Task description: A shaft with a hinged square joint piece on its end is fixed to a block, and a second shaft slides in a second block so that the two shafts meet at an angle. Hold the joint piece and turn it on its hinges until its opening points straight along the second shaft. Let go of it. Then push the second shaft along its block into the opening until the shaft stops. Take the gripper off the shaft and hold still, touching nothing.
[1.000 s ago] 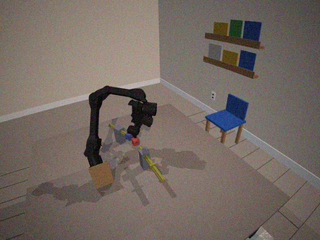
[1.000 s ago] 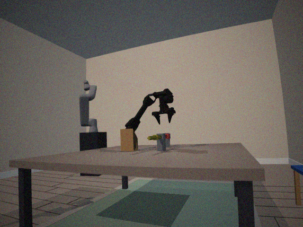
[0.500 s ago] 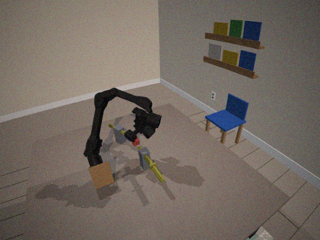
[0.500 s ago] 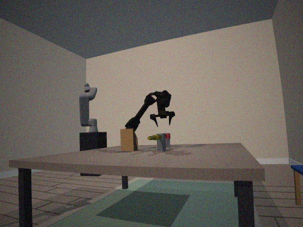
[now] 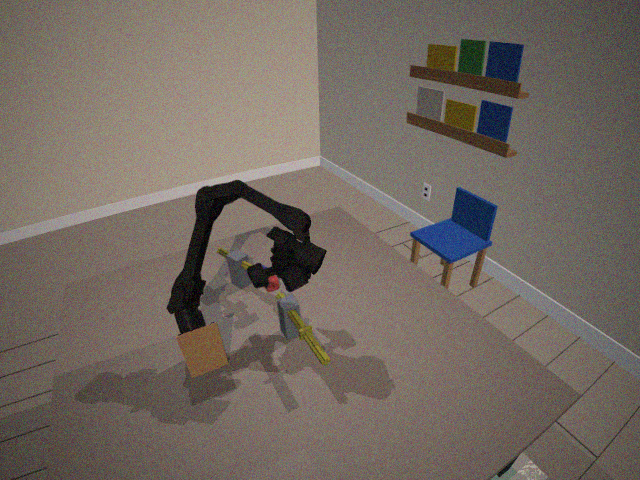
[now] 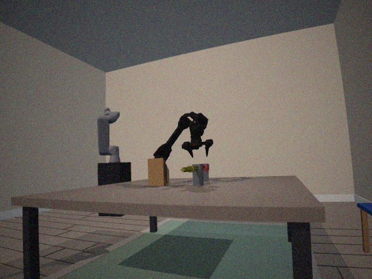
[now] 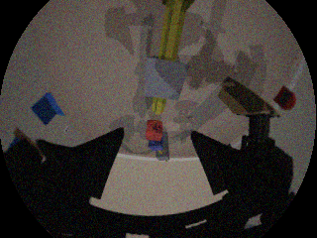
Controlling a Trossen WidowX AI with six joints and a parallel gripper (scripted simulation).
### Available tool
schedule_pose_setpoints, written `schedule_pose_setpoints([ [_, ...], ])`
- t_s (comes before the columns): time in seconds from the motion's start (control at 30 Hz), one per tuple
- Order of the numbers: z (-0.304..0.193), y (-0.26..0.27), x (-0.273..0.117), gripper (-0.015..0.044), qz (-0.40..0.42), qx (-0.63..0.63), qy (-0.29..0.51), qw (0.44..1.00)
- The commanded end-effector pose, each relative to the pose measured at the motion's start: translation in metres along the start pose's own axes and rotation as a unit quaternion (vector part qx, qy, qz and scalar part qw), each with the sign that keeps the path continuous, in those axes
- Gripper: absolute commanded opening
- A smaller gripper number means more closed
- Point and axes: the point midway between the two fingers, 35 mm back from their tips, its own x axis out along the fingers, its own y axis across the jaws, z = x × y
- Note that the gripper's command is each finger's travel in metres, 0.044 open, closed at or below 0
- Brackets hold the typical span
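Observation:
My gripper (image 6: 199,156) (image 7: 158,133) is open and empty, its fingertips above and either side of the joint piece. The joint piece's red square part (image 5: 272,283) (image 6: 205,167) (image 7: 154,130) adjoins a blue part (image 7: 156,145) on the first shaft (image 5: 222,251), which is fixed to the far grey block (image 5: 238,274) (image 7: 162,154). The yellow second shaft (image 5: 316,345) (image 6: 188,168) (image 7: 171,37) passes through the near grey block (image 5: 287,320) (image 6: 197,176) (image 7: 164,77). Its tip is short of the red part, with a gap between. The exact direction of the opening is too small to tell.
The arm's orange base block (image 5: 202,349) (image 6: 155,172) stands beside the two blocks on the table (image 5: 413,408) (image 6: 168,207). A collar (image 5: 305,331) sits around the second shaft, outside the near block. A blue chair (image 5: 450,238) stands off the table.

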Motion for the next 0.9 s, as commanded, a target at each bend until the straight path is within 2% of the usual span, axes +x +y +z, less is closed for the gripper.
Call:
schedule_pose_setpoints([
  [0.0,0.0,-0.001,0.001,0.044,0.002,0.012,0.006,1.0],
  [0.17,0.003,0.0,0.0,0.044,0.002,0.001,0.003,1.0],
  [0.5,0.043,0.004,-0.018,0.044,-0.008,-0.163,-0.037,0.986],
  [0.87,0.09,0.006,-0.039,0.044,-0.034,-0.339,-0.08,0.937],
])
